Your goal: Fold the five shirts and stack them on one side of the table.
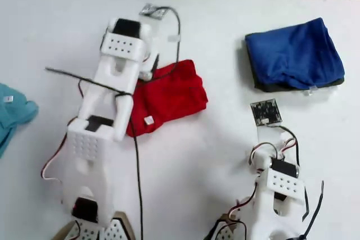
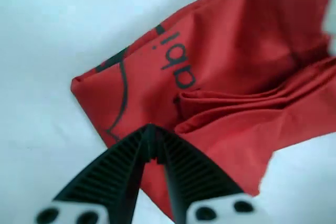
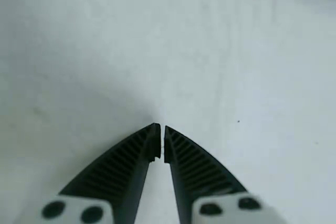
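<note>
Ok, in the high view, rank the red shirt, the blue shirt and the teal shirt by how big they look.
1. blue shirt, folded, slightly the largest.
2. red shirt, close behind it.
3. teal shirt, smallest as seen, but the picture's edge cuts it off, so its full size is unsure.

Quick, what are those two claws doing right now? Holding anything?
Left gripper: closed, tips at the red shirt; whether it pinches cloth cannot be told.
Right gripper: closed, holding nothing, over the table.

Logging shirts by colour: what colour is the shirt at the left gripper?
The shirt is red with black print, clearest in the left wrist view.
</note>
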Motion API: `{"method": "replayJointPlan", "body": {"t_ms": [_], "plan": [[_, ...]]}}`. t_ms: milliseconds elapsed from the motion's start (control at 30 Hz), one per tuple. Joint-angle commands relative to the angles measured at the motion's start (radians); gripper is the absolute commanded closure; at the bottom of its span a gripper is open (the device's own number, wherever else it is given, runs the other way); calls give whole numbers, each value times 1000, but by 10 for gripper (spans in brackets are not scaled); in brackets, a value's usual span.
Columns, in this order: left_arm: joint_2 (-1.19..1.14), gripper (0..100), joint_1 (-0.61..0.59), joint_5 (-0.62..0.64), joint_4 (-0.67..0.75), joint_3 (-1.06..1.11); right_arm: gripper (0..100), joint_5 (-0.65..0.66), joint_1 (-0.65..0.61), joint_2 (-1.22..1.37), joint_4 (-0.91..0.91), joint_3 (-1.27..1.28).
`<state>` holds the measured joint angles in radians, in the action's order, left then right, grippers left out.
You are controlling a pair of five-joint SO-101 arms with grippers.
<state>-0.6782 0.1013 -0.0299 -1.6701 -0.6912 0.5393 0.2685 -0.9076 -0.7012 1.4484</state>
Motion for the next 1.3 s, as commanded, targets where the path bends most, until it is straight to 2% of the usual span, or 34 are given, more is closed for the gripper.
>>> {"method": "replayJointPlan", "body": {"t_ms": [0,100,333,500,667,833,1000,1267], "plan": [[15,973,0,-8,57,74,980,-11,8,-25,21,-5],[23,973,43,-6,60,94,980,-11,8,-25,21,-5],[26,973,244,29,12,91,980,-11,8,-25,21,-5],[26,973,327,23,-110,-53,980,-11,8,-25,21,-5],[48,974,276,21,-115,-113,980,-11,8,-25,21,-5],[54,974,172,20,-104,-99,980,-11,8,-25,21,-5],[-28,974,109,20,-9,-42,980,-11,8,-25,27,-5],[-141,974,118,29,64,-42,980,-11,8,-25,27,-5]]}}
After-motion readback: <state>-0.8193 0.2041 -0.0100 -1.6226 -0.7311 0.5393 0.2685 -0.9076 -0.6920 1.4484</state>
